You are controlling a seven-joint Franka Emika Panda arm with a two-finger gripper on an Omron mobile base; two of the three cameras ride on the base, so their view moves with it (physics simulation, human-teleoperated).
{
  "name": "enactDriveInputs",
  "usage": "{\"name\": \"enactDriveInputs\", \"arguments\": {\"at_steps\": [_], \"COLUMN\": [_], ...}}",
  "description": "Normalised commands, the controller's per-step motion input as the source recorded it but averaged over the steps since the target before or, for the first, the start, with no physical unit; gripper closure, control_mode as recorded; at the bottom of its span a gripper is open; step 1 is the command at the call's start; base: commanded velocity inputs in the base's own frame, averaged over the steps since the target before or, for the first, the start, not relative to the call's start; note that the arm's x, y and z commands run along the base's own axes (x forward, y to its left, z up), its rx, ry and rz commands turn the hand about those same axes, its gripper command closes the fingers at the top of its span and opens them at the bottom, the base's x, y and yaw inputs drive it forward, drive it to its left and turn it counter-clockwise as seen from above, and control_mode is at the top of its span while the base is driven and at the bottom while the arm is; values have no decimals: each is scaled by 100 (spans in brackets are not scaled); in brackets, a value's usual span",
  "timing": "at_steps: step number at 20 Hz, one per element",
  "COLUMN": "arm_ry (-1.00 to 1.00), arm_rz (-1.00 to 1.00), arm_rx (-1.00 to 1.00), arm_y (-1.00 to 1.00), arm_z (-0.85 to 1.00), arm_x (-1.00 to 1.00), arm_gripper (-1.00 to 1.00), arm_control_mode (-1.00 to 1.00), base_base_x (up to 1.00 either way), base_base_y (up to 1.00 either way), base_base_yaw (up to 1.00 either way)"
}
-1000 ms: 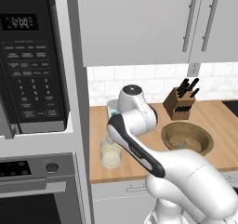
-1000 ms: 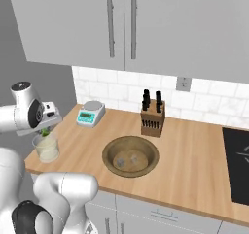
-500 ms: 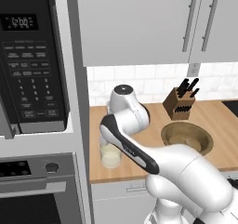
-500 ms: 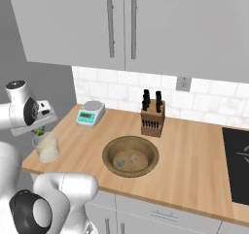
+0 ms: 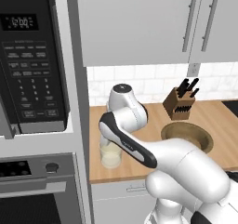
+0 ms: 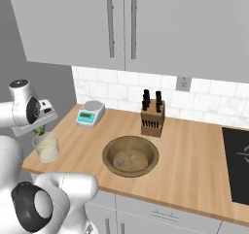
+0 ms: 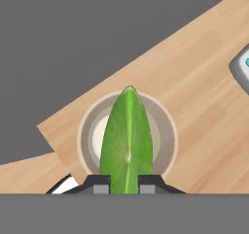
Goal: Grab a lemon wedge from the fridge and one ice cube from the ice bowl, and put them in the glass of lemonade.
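gripper jaws clamped on lemon wedge over glass of lemonade; wedge prob light, slick, pinched at base.

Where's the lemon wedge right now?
The lemon wedge is held in the gripper, directly over the glass of lemonade at the counter's left end, left of the ice bowl.

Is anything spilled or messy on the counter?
No, nothing stands out. The glass of lemonade stands upright, the ice bowl sits flat, and the pincer holds the lemon wedge right over the glass.
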Motion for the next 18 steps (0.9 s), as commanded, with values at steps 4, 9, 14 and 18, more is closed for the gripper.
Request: {"name": "enactDriveInputs", "arguments": {"at_steps": [4, 9, 14, 18], "arm_ry": [0, 0, 0, 0], "arm_rz": [4, 0, 0, 0], "arm_rx": [0, 0, 0, 0], "arm_y": [0, 0, 0, 0], "arm_z": [-1, 0, 0, 0], "arm_x": [0, 0, 0, 0], "arm_gripper": [100, -100, -100, -100], "arm_control_mode": [-100, -100, -100, -100], "base_base_x": [0, 0, 0, 0], "base_base_y": [0, 0, 0, 0], "base_base_yaw": [0, 0, 0, 0]}}
